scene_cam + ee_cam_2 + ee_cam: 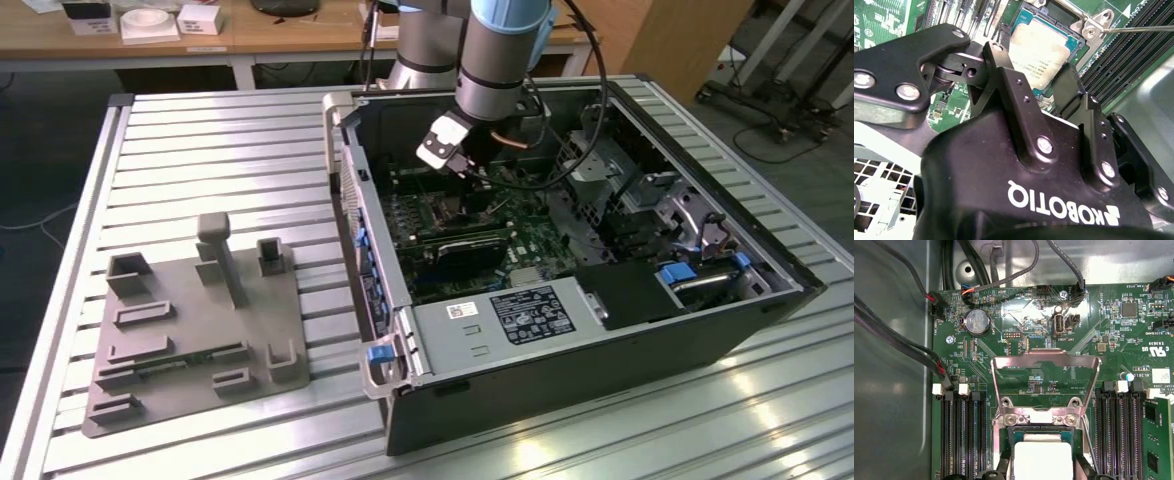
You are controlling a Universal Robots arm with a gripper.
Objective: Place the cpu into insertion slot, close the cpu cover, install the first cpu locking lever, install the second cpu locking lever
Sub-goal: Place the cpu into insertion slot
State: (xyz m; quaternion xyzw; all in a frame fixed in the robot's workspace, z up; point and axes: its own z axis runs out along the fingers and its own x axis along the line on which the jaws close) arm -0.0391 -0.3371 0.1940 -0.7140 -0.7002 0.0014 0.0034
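The cpu (1043, 460), a silver-topped square chip, lies in the insertion slot (1000, 432) on the green motherboard. In both wrist views my gripper (1043, 474) straddles it, and the black fingers (1004, 70) press against two opposite edges of the chip (1041, 47). The cpu cover (1046, 360), a silvery window frame, stands swung up and open behind the socket. A thin metal locking lever (1139, 28) sticks out beside the socket, unlatched. In the exterior view the gripper (461, 165) reaches down into the open computer case.
Black memory slots (961, 435) flank the socket on both sides. Cable bundles (899, 345) run along the case wall, near a coin battery (977, 321). A labelled power supply (527, 315) fills the case's near end. A grey fixture plate (200, 320) sits at the exterior view's left.
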